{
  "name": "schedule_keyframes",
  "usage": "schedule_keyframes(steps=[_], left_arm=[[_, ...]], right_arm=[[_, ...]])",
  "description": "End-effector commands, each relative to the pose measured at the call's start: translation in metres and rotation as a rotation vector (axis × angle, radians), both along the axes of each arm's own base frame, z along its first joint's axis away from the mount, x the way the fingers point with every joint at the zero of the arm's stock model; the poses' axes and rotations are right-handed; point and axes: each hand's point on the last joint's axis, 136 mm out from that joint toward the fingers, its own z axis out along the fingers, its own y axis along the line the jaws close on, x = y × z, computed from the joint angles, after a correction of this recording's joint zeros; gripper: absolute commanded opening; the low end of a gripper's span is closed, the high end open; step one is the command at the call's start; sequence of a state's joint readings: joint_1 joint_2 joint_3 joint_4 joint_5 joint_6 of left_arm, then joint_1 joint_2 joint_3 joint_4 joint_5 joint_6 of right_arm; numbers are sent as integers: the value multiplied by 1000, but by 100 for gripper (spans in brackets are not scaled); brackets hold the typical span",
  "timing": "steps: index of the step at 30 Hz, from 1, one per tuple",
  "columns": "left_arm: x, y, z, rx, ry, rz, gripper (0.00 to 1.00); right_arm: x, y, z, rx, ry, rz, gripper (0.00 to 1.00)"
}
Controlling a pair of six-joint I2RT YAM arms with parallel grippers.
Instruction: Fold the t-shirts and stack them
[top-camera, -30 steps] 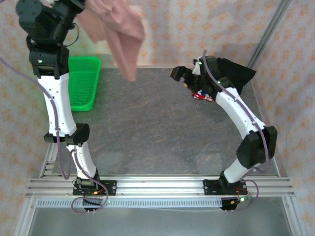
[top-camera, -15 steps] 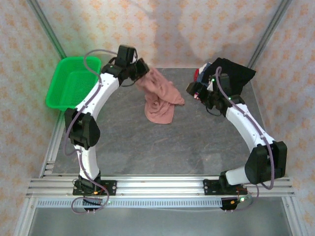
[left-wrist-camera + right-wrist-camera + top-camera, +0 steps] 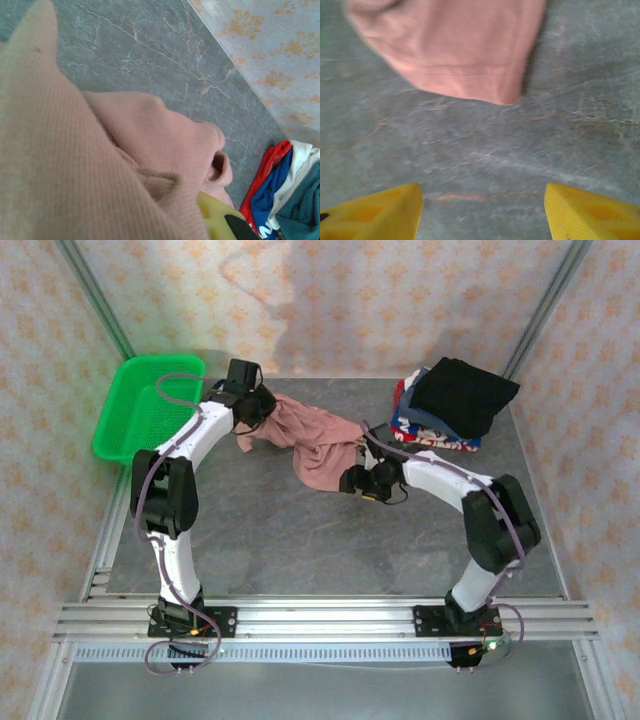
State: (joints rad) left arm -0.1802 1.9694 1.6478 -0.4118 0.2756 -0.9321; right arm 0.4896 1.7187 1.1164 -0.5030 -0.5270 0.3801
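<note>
A dusty-pink t-shirt [image 3: 318, 445] lies crumpled on the grey table, stretched from back left toward the centre. My left gripper [image 3: 257, 410] is shut on its left end; in the left wrist view the pink cloth [image 3: 100, 160] drapes over the jaws, and one yellow finger [image 3: 216, 220] pokes out below it. My right gripper [image 3: 352, 481] hovers low at the shirt's near right edge, open, with bare table between its yellow fingertips [image 3: 370, 215]. The shirt's hem corner [image 3: 465, 55] lies just ahead of them. A pile of t-shirts [image 3: 448, 405], black on top, sits at the back right.
A green mesh basket [image 3: 125, 425] stands at the back left corner. Patterned walls close in the table on three sides. Red, blue and white shirts of the pile [image 3: 280, 195] show at the left wrist view's lower right.
The left arm brought the pink shirt down from high up onto the table and pulled it left. The right arm swung from the pile to the shirt's near edge, its jaws narrowing somewhat.
</note>
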Motion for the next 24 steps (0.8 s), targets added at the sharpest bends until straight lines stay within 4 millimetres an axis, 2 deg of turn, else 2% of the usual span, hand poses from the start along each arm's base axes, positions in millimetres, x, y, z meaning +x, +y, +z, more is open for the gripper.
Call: schedule_keyframes(steps=[1,5,15,20,24], left_arm=[[5,11,-5,3,-17,59,0],[-3,17,-10,13,5,57,0],[-20,38,-25,37,56,73,0],[-23,41,-29,45,71,66,0],[-23,41,-27,44,67,60,0]], right_arm=[[22,3,-10,0,9,-120,63],[40,5,-24,5,0,-208,63],[69,16,-32,35,-11,-267,58],[88,23,-19,53,-29,-275,58],[97,26,-25,24,-6,-260,54]])
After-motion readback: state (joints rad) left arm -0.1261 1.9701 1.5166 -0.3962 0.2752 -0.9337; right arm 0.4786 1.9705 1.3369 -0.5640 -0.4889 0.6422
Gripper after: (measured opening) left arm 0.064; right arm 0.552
